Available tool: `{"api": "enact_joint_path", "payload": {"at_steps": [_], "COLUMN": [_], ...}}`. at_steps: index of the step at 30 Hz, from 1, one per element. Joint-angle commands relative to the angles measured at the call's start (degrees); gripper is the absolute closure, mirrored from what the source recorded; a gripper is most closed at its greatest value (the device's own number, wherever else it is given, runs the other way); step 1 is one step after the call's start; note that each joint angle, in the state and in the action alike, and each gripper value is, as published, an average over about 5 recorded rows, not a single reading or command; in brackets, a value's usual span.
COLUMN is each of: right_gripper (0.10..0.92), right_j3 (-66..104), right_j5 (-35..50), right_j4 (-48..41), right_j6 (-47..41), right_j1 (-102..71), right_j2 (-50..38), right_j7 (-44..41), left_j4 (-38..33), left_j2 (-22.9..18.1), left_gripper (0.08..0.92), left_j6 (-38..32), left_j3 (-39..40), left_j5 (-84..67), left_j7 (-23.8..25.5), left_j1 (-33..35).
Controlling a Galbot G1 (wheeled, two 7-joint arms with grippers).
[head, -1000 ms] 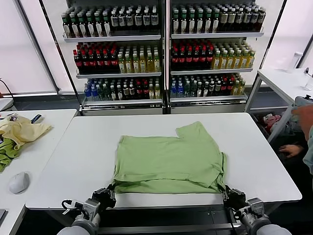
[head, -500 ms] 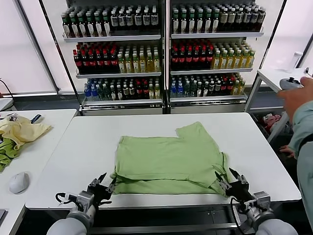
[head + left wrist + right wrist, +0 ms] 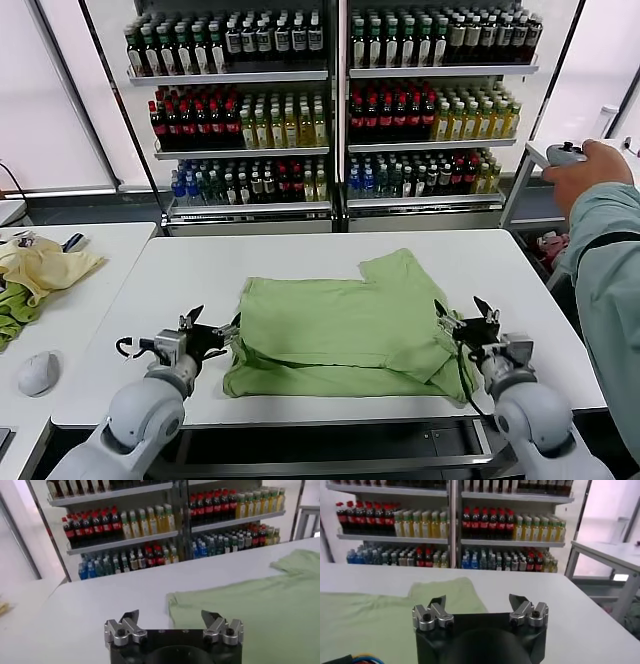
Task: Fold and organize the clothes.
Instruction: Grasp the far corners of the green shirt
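Note:
The light green polo shirt [image 3: 345, 330] lies on the white table [image 3: 180, 275], its near hem folded up over the body; one sleeve sticks out at the far right. Its collar and chest print are hidden. My left gripper [image 3: 212, 325] is open and empty well above the table at the shirt's left edge. My right gripper [image 3: 463, 313] is open and empty over the shirt's right edge. The left wrist view shows open fingers [image 3: 131, 617] with the shirt [image 3: 250, 600] beyond. The right wrist view shows open fingers [image 3: 439, 603] and the shirt [image 3: 380, 615].
Drink shelves [image 3: 330, 100] stand behind the table. A side table at the left holds a pale yellow garment [image 3: 40, 265], a darker green cloth [image 3: 12, 310] and a mouse [image 3: 38, 372]. A person's arm [image 3: 610, 260] with a controller is at the right.
Both grippers have let go of the near hem, opened, and risen forward along the shirt's sides. The hem now lies folded over the body. The person's arm has come further into view.

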Motion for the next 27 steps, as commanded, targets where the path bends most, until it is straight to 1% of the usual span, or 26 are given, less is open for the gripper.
{"api": "enact_joint_path", "payload": {"at_steps": [1,7,19,27], "right_gripper": [0.203,0.203,0.203,0.203], "right_j3": [-7.47,-10.20,-11.07,-10.05], "right_j5": [0.78,0.66,-1.95,-4.09], "right_j4": [-16.29,-26.32,-42.90,-49.13], "right_j6": [-3.00,-2.74,-1.91,-1.44], "right_j1": [16.55,24.35,33.74,36.03], "right_j2": [2.63,5.49,11.44,15.09], "right_j7": [1.76,1.14,-0.35,-0.99], "left_j4": [17.29,23.20,31.77,35.41], "left_j2": [-4.91,-8.14,-12.84,-14.04], "left_gripper": [0.177,0.177,0.177,0.177], "left_j6": [-0.46,-0.74,-1.39,-0.93], "left_j3": [8.10,11.06,14.58,15.82], "left_j5": [-0.29,1.02,0.31,0.39], "left_j7": [-0.19,0.08,0.90,1.24], "left_j1": [-16.34,-20.36,-26.98,-28.29]}}
